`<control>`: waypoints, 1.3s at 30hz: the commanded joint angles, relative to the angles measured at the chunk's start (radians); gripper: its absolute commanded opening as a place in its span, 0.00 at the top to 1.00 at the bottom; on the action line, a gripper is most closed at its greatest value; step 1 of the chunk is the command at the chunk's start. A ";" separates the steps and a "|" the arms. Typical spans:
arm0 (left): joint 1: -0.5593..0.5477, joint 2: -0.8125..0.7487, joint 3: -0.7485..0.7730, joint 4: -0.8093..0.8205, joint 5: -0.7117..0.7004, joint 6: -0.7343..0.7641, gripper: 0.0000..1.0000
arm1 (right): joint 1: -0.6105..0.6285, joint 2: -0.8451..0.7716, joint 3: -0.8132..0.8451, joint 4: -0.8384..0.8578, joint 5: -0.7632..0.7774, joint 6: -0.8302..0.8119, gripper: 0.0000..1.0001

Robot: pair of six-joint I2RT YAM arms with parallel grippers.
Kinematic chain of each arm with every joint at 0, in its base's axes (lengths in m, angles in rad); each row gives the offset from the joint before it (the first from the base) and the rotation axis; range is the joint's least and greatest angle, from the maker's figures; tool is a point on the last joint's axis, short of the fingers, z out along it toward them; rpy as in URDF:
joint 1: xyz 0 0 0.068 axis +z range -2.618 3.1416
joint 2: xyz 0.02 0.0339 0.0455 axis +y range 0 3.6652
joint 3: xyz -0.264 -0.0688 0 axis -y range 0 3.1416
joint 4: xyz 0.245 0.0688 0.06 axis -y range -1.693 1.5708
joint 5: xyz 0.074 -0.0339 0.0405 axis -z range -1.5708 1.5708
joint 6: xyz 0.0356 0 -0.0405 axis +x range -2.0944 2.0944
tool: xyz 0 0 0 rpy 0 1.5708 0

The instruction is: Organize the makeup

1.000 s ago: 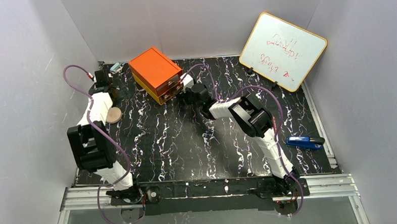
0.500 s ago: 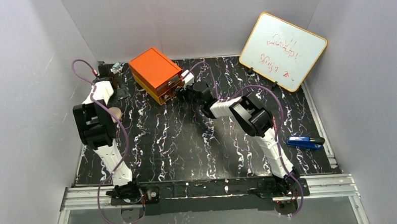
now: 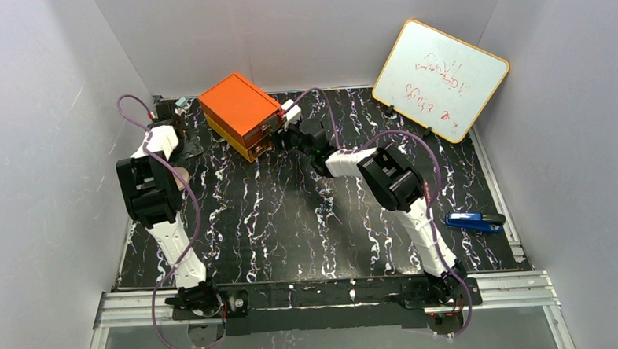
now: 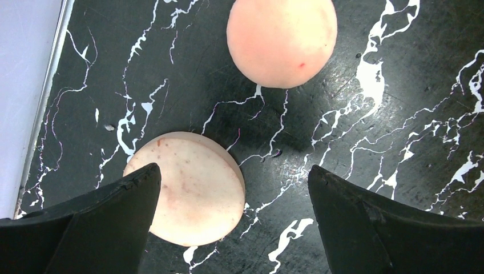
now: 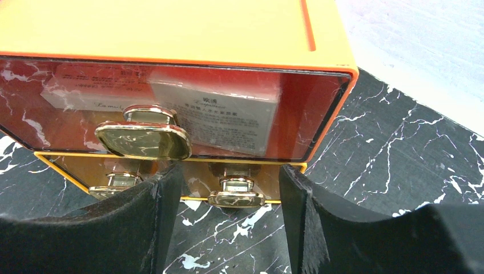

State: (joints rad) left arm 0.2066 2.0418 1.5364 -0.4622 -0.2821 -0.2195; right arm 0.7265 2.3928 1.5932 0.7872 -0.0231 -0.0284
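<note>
Left gripper farther back; wrist view alone with both peach discs.

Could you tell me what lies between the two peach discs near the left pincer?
Only bare black marbled tabletop; the near disc and far disc lie apart, as the left wrist view shows.

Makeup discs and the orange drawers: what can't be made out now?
Left wrist: near disc partly hidden by the left gripper; far disc cut by the top edge.
Top external: both discs largely behind the left arm.
Right wrist: orange drawer box contents unclear through glossy fronts.
</note>
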 commanded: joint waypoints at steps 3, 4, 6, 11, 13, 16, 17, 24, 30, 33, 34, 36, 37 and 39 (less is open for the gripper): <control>0.004 0.029 0.030 -0.036 -0.022 0.008 0.02 | -0.001 0.011 0.010 0.050 -0.034 0.021 0.31; 0.004 0.031 0.030 -0.037 -0.021 0.008 0.02 | -0.001 0.010 0.004 0.049 -0.037 0.021 0.31; 0.004 0.034 0.025 -0.040 -0.022 0.008 0.03 | 0.000 0.009 -0.007 0.049 -0.042 0.021 0.31; 0.004 0.038 0.024 -0.043 -0.025 0.008 0.04 | -0.001 0.011 -0.025 0.056 -0.037 0.041 0.31; 0.005 0.040 0.027 -0.043 -0.026 0.008 0.04 | 0.000 0.011 -0.029 0.055 -0.026 0.036 0.32; 0.004 0.045 0.035 -0.045 -0.026 0.008 0.04 | -0.001 0.011 -0.037 0.056 -0.013 0.030 0.31; 0.005 0.047 0.038 -0.044 -0.024 0.008 0.04 | -0.001 0.013 -0.038 0.056 -0.010 0.030 0.31; 0.005 0.046 0.049 -0.045 -0.010 0.005 0.04 | -0.001 0.036 -0.018 0.044 0.001 0.030 0.32; 0.004 0.036 0.047 -0.045 -0.003 0.005 0.04 | -0.004 0.050 -0.013 0.046 0.009 0.001 0.32; 0.004 0.034 0.045 -0.045 -0.001 0.005 0.04 | -0.007 0.059 -0.004 0.045 0.006 0.001 0.32; 0.004 0.034 0.045 -0.044 0.000 0.005 0.04 | -0.008 0.063 0.002 0.043 0.005 0.001 0.32; 0.004 0.035 0.043 -0.044 0.000 0.005 0.04 | -0.007 0.067 0.013 0.040 0.004 -0.001 0.32; 0.004 0.034 0.044 -0.043 0.001 0.006 0.04 | -0.008 0.069 0.017 0.040 0.003 -0.002 0.32; 0.005 0.033 0.042 -0.045 0.001 0.006 0.04 | -0.008 0.071 0.024 0.041 0.005 -0.005 0.33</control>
State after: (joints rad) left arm 0.2066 2.0892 1.5589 -0.4778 -0.2863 -0.2195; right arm 0.7238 2.4550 1.5650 0.7891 -0.0265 -0.0116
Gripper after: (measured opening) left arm 0.960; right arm 0.676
